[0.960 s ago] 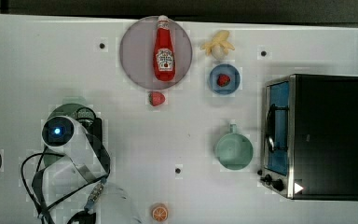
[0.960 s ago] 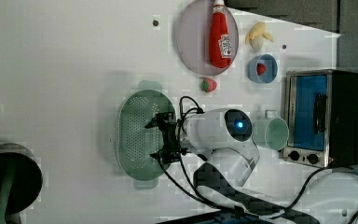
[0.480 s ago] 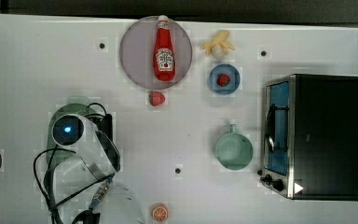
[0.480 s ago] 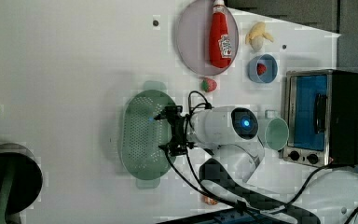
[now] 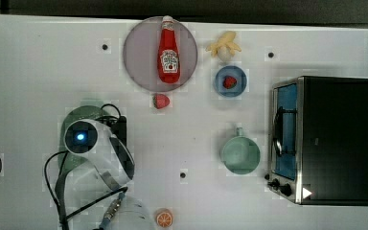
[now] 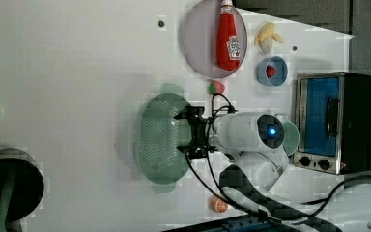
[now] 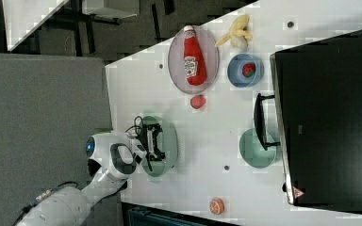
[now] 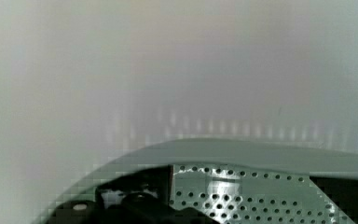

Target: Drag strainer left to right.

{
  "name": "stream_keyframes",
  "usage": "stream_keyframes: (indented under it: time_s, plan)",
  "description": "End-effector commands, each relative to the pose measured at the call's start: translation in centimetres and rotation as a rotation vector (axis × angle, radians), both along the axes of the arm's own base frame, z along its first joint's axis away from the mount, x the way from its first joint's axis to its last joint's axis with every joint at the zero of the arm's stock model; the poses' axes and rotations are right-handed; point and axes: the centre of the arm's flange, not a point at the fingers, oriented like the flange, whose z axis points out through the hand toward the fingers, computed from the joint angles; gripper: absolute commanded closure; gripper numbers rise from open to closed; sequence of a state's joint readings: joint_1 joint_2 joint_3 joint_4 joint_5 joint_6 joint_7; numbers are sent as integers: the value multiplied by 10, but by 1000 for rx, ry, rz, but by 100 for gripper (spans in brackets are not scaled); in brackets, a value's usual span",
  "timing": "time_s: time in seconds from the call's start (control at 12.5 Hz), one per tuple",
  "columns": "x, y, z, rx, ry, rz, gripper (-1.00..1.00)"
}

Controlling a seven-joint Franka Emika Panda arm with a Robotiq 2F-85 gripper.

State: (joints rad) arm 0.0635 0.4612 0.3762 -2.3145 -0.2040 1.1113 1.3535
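In the top view, I see the strainer (image 5: 79,117) at about 9 o'clock of the white table (image 5: 38,76), mostly covered by my arm (image 5: 96,148). The plate (image 5: 141,52) with the ketchup bottle (image 5: 168,51) lies at 12 o'clock. A strawberry (image 5: 161,101) sits just under the plate's edge. The mug (image 5: 240,154) stands toward 4 o'clock, near the toaster oven (image 5: 323,139) at 3 o'clock. An orange slice (image 5: 164,219) is at 6 o'clock.

In the left view, the strainer (image 6: 160,140) is in the middle of the table, and the gripper (image 6: 189,131) reaches over its rim on the 3 o'clock side. The fingers are at the rim, but they are open, not closed on it. The blue bowl (image 6: 272,71) and the banana (image 6: 267,36) are at about 1 o'clock.

In the right view, the strainer (image 7: 168,141) lies at about 8 o'clock of the table, well apart from the mug (image 7: 257,148). The gripper (image 7: 152,136) is inside the oval of the strainer as I look from here.

In the wrist view, the smooth rim and the holed wall of the strainer (image 8: 242,191) are very close to the camera, with bare table beyond them. A dark part of the gripper is beside the holed wall.
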Motion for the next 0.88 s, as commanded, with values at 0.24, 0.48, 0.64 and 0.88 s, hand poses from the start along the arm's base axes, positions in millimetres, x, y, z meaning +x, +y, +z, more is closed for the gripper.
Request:
stream_keyframes:
  time_s: [0.24, 0.48, 0.64, 0.88]
  plan:
    - [20, -72, 3, -44, 1, -13, -100]
    - [29, -130, 6, -65, -2, -14, -100]
    - [31, -151, 5, -71, 0, 3, -100]
    - [32, -185, 5, -80, 1, 27, -100]
